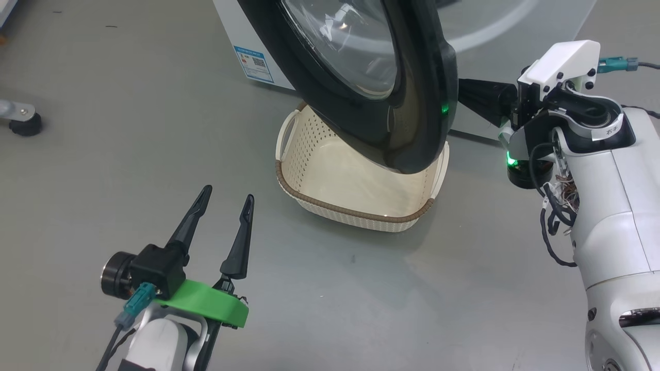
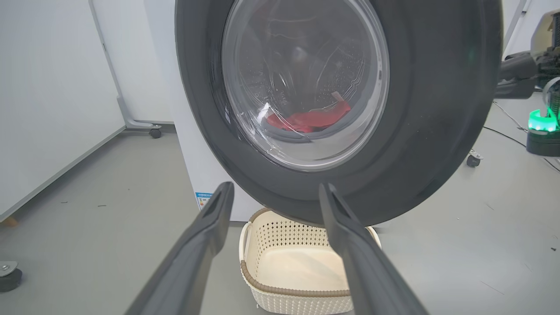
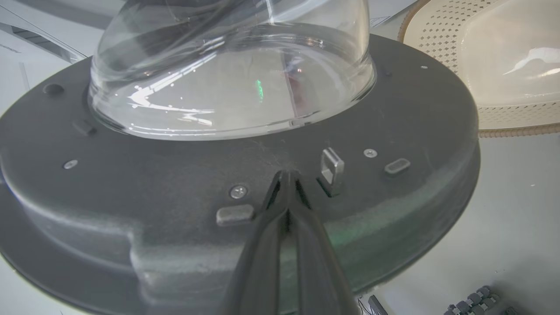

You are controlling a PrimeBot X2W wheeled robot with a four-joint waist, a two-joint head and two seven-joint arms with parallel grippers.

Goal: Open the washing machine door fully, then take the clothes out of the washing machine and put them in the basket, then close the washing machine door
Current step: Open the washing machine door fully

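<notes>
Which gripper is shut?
The right gripper, closed tight at the door's inner rim beside the latch; the left gripper stands wide open.

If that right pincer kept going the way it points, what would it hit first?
The right pincer would meet the door, its dark inner face beside the latch; tips look nearly touching, though depth is unclear.

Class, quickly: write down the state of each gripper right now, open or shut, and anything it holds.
Left gripper: open, empty.
Right gripper: shut, holding nothing, tips at the door on its inner side.
</notes>
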